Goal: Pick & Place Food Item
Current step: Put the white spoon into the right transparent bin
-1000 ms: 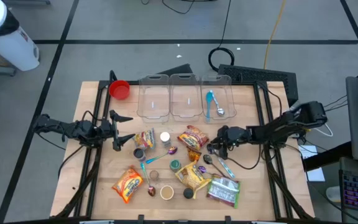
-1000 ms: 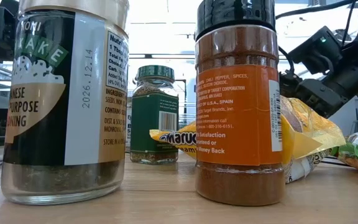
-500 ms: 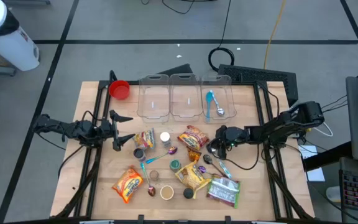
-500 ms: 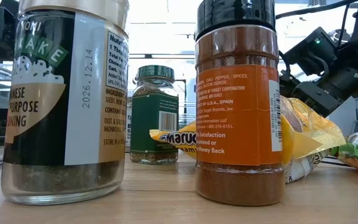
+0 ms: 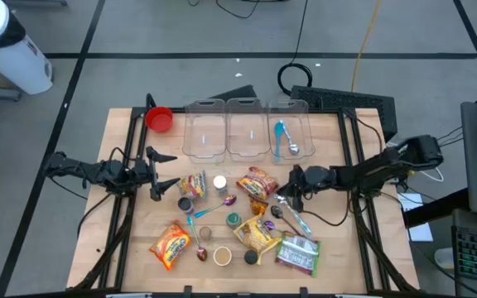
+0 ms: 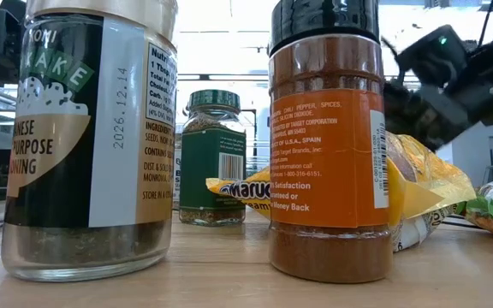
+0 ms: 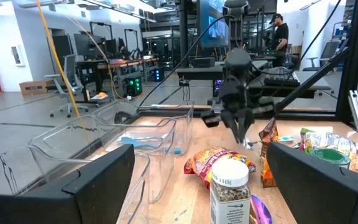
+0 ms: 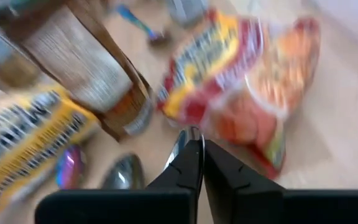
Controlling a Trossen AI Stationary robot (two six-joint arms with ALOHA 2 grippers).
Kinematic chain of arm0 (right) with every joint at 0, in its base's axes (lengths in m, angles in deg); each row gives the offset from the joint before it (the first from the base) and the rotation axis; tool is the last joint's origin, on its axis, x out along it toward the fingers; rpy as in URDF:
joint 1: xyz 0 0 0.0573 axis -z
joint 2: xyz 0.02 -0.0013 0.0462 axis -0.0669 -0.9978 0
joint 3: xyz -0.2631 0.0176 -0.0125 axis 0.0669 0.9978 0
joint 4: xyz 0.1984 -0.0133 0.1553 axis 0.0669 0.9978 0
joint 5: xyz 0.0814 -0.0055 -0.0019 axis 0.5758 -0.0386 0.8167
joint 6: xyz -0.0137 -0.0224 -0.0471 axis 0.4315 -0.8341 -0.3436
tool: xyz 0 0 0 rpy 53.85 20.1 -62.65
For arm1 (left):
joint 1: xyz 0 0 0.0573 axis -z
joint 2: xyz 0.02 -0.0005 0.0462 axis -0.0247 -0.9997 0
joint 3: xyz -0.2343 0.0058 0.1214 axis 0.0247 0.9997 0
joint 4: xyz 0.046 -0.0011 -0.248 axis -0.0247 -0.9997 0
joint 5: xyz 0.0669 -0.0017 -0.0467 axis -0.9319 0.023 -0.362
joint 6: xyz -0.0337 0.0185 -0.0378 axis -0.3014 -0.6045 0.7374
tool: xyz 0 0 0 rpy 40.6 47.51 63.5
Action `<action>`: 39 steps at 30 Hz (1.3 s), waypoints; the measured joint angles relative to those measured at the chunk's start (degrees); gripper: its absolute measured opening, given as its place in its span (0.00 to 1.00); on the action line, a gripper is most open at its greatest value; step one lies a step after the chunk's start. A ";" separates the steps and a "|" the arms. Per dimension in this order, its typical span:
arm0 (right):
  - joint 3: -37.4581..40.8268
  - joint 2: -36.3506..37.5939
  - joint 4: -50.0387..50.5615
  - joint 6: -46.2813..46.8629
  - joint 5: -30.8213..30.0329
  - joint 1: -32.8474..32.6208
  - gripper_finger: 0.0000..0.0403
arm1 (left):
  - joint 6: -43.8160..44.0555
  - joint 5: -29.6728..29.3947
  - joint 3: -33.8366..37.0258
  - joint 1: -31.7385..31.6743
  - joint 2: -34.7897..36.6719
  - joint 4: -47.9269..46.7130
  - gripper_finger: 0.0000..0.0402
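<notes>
Retracted rightward, right end effector [image 5: 287,197] is pinched shut, holding nothing visible.

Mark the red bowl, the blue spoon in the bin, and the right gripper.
red bowl [image 5: 160,119], high view, centre of the bowl.
blue spoon [image 5: 281,131], high view, its head, inside the right-hand bin.
right gripper [image 5: 286,192], high view, tip of the shut fingers.

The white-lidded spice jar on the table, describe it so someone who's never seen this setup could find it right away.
Start at the row of three clear bins along the table's far edge. Just in front of the leftmost bin, out in front of the open left gripper, stands the spice jar. Its round white lid sets it apart: the jars nearer the front edge have dark, green or tan tops, and the packets beside it are flat and colourful.
</notes>
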 joint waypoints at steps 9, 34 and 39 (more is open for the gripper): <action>0.00 16.52 -1.39 -7.68 -0.69 1.27 0.00 | 0.00 0.02 0.00 0.02 0.00 -0.02 0.93; -7.40 24.31 -11.17 -15.02 14.28 43.14 0.00 | 0.00 0.01 0.00 0.00 0.00 0.00 0.93; -7.45 19.58 -7.75 -17.63 14.65 50.74 0.00 | 0.00 0.02 0.00 0.00 0.00 -0.02 0.93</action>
